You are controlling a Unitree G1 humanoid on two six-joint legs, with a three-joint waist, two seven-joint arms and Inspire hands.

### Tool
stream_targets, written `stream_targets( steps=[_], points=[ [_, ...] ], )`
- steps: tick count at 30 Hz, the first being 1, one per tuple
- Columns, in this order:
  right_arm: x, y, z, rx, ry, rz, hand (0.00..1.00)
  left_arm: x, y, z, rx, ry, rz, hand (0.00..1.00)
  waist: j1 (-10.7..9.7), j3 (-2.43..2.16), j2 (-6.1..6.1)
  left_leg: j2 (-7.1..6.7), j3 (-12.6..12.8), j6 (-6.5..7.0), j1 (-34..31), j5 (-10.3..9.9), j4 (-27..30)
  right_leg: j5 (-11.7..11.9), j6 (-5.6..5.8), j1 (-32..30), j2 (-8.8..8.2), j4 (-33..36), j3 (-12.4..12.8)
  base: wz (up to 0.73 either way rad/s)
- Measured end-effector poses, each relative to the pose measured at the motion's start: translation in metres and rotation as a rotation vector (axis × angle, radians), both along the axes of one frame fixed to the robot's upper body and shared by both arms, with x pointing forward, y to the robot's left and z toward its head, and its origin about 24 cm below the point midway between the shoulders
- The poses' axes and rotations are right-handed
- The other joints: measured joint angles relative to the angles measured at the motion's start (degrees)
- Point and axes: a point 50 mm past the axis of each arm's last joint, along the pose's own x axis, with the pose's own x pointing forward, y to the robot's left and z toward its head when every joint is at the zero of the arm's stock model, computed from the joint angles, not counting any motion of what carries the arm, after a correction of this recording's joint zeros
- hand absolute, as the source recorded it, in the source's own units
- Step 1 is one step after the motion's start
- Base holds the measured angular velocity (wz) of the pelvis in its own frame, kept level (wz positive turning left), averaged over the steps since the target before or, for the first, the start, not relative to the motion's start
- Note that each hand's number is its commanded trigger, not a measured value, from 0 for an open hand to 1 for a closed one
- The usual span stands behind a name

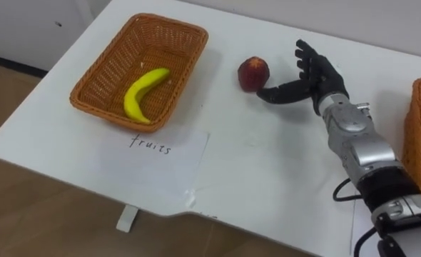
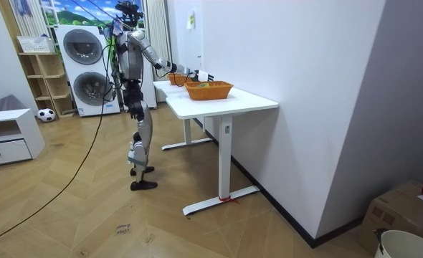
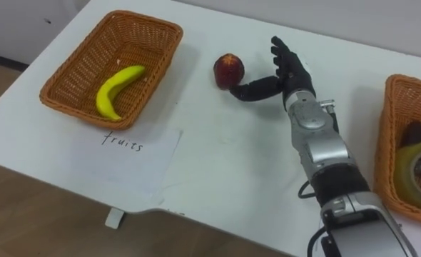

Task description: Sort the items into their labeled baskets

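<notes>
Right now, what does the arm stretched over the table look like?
The right robot hand is matte black, with slim segmented fingers much like a person's. Behind it the wrist and forearm wear shiny silver casings, stepped and rounded, followed by a black sleeve-like section. A thin black cable loops out beside the forearm.

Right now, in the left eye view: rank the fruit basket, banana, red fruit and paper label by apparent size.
1. fruit basket, clearly the largest
2. paper label, though it lies nearer the camera, which flatters it
3. banana
4. red fruit, the smallest
</notes>
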Motion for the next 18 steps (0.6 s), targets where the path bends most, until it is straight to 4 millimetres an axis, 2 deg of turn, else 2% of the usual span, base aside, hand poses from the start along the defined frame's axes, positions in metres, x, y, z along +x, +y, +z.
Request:
stream_targets(
  steps=[5, 8, 18],
  points=[
    [0.000, -0.001, 0.001, -0.001, -0.021, -0.023, 0.00, 0.007, -0.002, 0.001, 0.001, -0.014, -0.022, 0.00, -0.04, -0.01, 0.02, -0.02, -0.11, 0.00, -0.52, 0.01, 0.12, 0.01, -0.01, -0.44, -0.01, -0.02, -0.27, 0.01],
    [0.002, -0.003, 0.002, 0.015, -0.026, -0.043, 0.00, 0.011, -0.003, 0.001, 0.002, -0.021, -0.045, 0.00, -0.04, -0.02, 0.12, -0.01, -0.15, -0.03, -0.83, 0.03, 0.16, 0.08, -0.08, -0.62, -0.17, -0.02, -1.60, 0.00],
    [0.011, -0.005, 0.010, -0.017, -0.046, -0.082, 0.00, 0.017, -0.005, 0.002, 0.003, -0.038, -0.077, 0.00, 0.07, -0.13, 0.35, 0.07, -0.57, -0.13, -2.98, 0.12, 1.20, 0.42, -0.35, -2.18, -0.11, 0.12, -2.17, 0.00]
  ],
)
